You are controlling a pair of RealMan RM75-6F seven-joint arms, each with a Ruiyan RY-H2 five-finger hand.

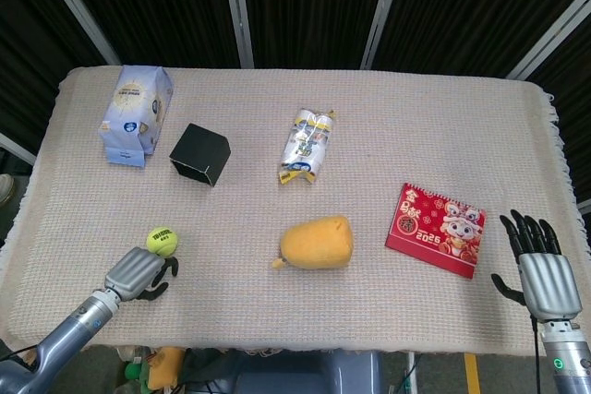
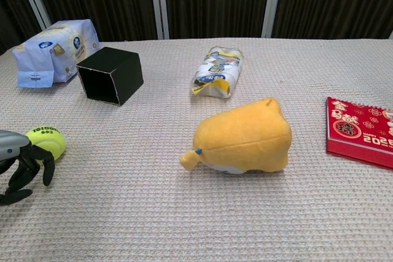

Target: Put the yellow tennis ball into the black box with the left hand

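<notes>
The yellow tennis ball point(image 1: 162, 241) lies on the cloth near the table's front left, seen in the chest view as the ball point(image 2: 46, 142). My left hand point(image 1: 138, 274) is just on the near side of it, its dark fingers point(image 2: 31, 162) curved down and spread, reaching the ball's near side without enclosing it. The black box point(image 1: 199, 154) lies on its side farther back, its open face point(image 2: 103, 84) turned toward the front left. My right hand point(image 1: 540, 269) hovers at the table's right front edge with its fingers straight and apart, holding nothing.
An orange plush toy point(image 1: 317, 243) lies mid-table. A red calendar point(image 1: 437, 229) sits to its right. A white snack packet point(image 1: 307, 146) lies behind the plush. A blue tissue pack point(image 1: 136, 113) stands left of the box. Dark curtains close the back.
</notes>
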